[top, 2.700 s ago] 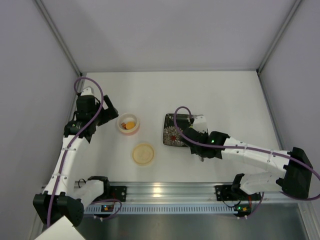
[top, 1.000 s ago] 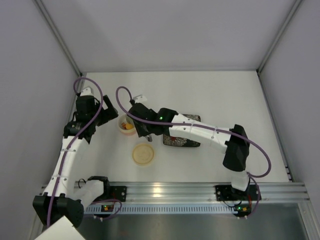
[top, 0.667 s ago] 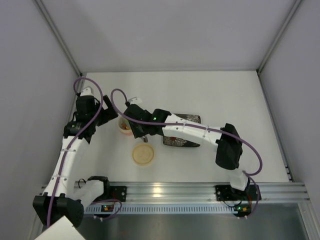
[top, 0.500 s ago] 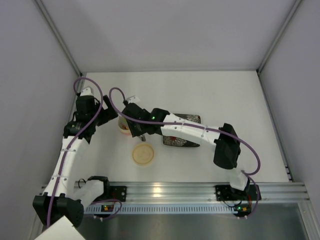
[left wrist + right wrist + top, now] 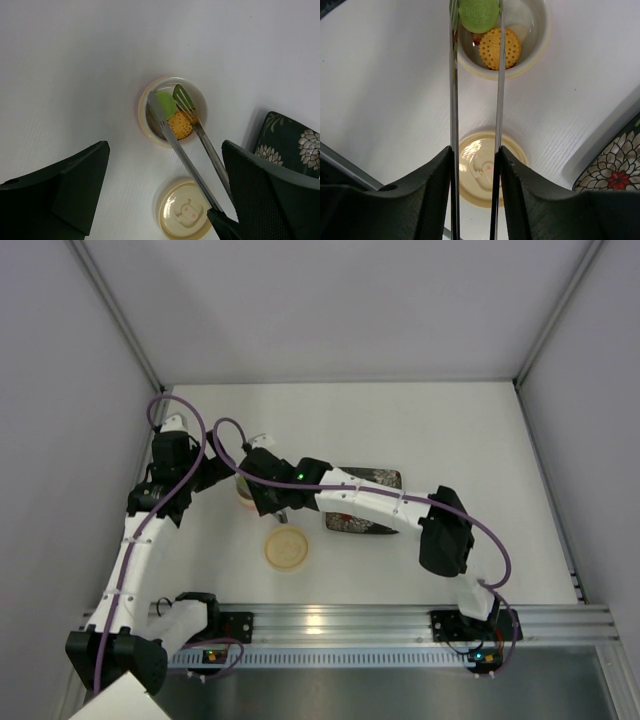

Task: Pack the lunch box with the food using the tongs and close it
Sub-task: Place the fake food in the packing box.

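Observation:
The lunch box (image 5: 536, 54) is a small round tub with a white inside. In it lie an orange round piece of food (image 5: 499, 48) and a pale cream piece (image 5: 521, 33). My right gripper (image 5: 476, 155) is shut on the tongs (image 5: 452, 100), whose two thin arms reach into the tub. A green round piece (image 5: 479, 15) sits between their tips; whether it is still pinched I cannot tell. In the left wrist view the tongs (image 5: 192, 167) slant into the lunch box (image 5: 148, 131) beside the green piece (image 5: 166, 104). My left gripper (image 5: 165, 145) hangs open above the tub's left side, holding nothing.
The flat cream lid (image 5: 286, 548) lies on the table just in front of the tub. A black floral plate (image 5: 385, 478) sits to the right, partly under my right arm. Grey walls close in the white table on three sides.
My right arm has swung left from the floral plate with the tongs and now reaches over the lunch box. The left arm has not moved.

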Action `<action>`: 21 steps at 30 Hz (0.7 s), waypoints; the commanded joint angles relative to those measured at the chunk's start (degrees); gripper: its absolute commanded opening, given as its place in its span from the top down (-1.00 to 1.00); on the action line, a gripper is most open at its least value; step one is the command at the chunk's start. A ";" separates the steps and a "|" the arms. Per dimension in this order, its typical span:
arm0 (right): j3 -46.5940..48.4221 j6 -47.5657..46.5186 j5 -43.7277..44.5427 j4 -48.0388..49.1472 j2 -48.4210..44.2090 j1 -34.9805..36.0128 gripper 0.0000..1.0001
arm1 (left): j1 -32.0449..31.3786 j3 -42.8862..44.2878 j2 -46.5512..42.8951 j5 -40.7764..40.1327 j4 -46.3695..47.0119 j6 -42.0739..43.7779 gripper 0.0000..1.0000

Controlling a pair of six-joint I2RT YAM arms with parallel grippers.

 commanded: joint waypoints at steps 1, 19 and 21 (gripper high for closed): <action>3.13 -0.51 1.11 1.90 -0.61 1.02 0.17 | 0.34 -0.33 -1.11 -0.25 1.96 0.75 -0.98; -3.10 -0.51 6.82 0.57 -10.62 -0.47 0.06 | 0.34 -0.24 -1.29 -0.33 1.87 0.75 -0.98; -7.93 -0.25 7.61 1.28 -15.19 -2.57 0.07 | 0.34 -0.24 -1.37 -0.25 1.87 0.75 -0.98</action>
